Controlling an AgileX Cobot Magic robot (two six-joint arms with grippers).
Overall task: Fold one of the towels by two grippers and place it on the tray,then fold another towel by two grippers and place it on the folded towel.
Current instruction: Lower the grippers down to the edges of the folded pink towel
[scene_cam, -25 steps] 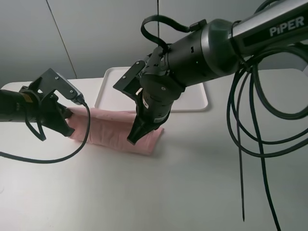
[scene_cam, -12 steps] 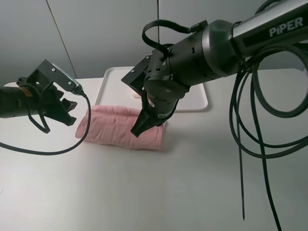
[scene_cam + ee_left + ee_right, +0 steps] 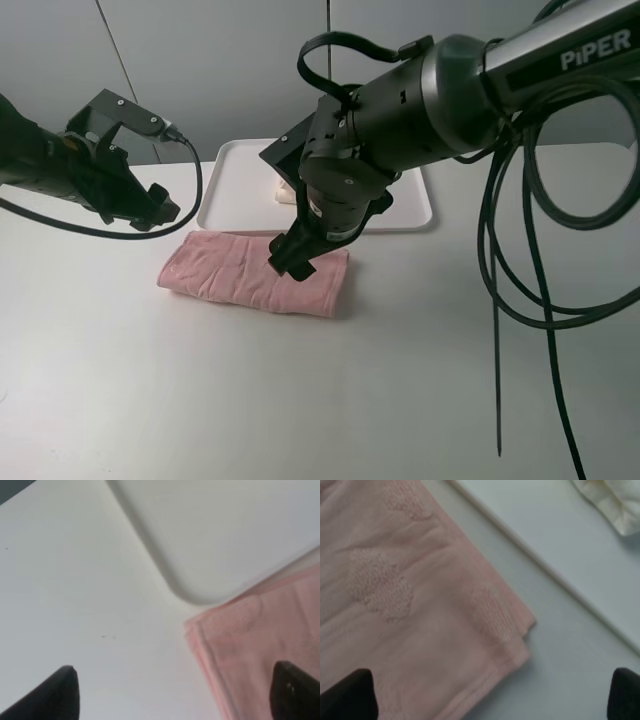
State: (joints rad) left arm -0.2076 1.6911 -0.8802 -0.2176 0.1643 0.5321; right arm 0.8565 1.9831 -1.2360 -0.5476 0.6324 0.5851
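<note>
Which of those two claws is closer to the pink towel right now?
Right. The right gripper hangs just over the pink towel, near one end; the left gripper is raised beyond the other end.

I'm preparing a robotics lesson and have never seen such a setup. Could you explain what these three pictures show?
Two black robot arms work over a white table. One picture looks down from a high camera. The other two come from cameras on each arm's wrist. A folded pink towel lies on the table next to a white tray, which holds a cream towel. The left gripper and right gripper hover near the pink towel, both open and holding nothing.
</note>
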